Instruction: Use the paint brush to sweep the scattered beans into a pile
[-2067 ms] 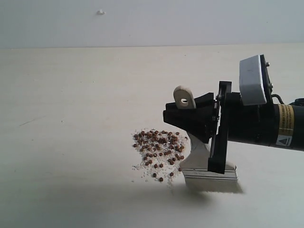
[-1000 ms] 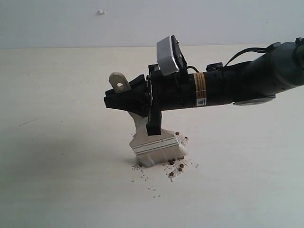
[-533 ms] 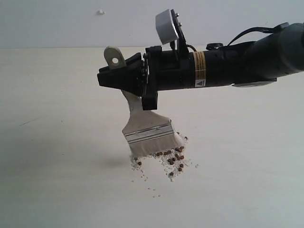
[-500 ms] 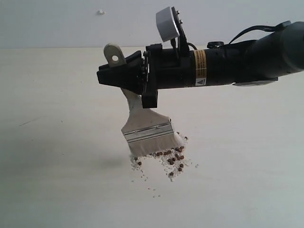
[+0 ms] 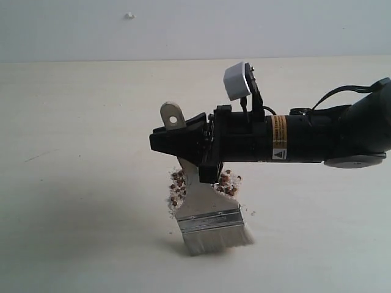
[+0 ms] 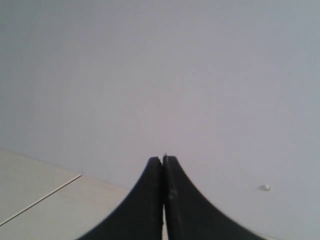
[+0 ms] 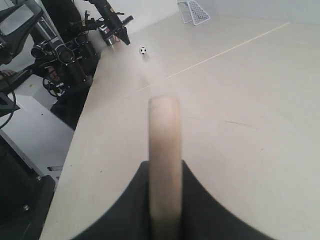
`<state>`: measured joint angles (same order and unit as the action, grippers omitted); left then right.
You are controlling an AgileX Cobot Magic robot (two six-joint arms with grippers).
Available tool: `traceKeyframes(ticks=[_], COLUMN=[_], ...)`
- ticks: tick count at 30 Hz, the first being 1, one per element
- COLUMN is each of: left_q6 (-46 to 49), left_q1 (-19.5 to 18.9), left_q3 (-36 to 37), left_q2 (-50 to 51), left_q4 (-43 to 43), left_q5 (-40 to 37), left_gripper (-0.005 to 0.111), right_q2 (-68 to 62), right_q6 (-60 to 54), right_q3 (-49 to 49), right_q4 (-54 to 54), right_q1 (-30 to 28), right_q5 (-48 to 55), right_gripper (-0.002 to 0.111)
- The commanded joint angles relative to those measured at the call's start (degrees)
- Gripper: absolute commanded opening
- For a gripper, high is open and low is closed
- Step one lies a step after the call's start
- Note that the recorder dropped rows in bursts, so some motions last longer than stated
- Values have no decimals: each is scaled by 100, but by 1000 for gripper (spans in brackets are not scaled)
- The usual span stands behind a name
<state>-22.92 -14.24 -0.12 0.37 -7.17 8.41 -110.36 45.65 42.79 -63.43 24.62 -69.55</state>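
Observation:
In the exterior view my right gripper (image 5: 178, 143) is shut on the light wooden handle of the paint brush (image 5: 211, 221). The handle's holed end (image 5: 173, 116) sticks up above the fingers. The brush hangs down, leaning slightly, with its pale bristles (image 5: 219, 239) on the table just in front of the beans. The beans (image 5: 178, 182) lie in a small cluster with white grains, partly hidden behind the brush blade. In the right wrist view the handle (image 7: 164, 145) stands between the right gripper's (image 7: 164, 167) black fingers. My left gripper (image 6: 163, 161) is shut on nothing and faces a blank wall.
The pale wooden table (image 5: 73, 183) stretches around the pile. A small white fixture (image 5: 129, 15) sits on the back wall. The right wrist view shows a tiny black-and-white ball (image 7: 143, 50), a white net (image 7: 194, 11) and dark equipment (image 7: 65, 55) beyond the table edge.
The right arm has swung the brush from the right of the pile over it, then lowered it. The bristles now rest on the table on the near side of the beans.

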Motion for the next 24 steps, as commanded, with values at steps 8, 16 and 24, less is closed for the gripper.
traceKeyframes(ticks=[8, 16, 24], left_q6=[25, 25, 25], left_q1=[-13, -13, -13], left_q3=[12, 12, 12], left_q2=[-37, -37, -37], left_q4=[35, 35, 35], left_q5=[7, 7, 7], left_gripper=[0, 0, 0], right_q2=[-656, -656, -403], right_q6=[-918, -907, -211], right_q3=[500, 915, 913], right_q4=[863, 1086, 697], right_q1=[6, 6, 6], right_q5=[-41, -41, -41], right_gripper=[0, 0, 0])
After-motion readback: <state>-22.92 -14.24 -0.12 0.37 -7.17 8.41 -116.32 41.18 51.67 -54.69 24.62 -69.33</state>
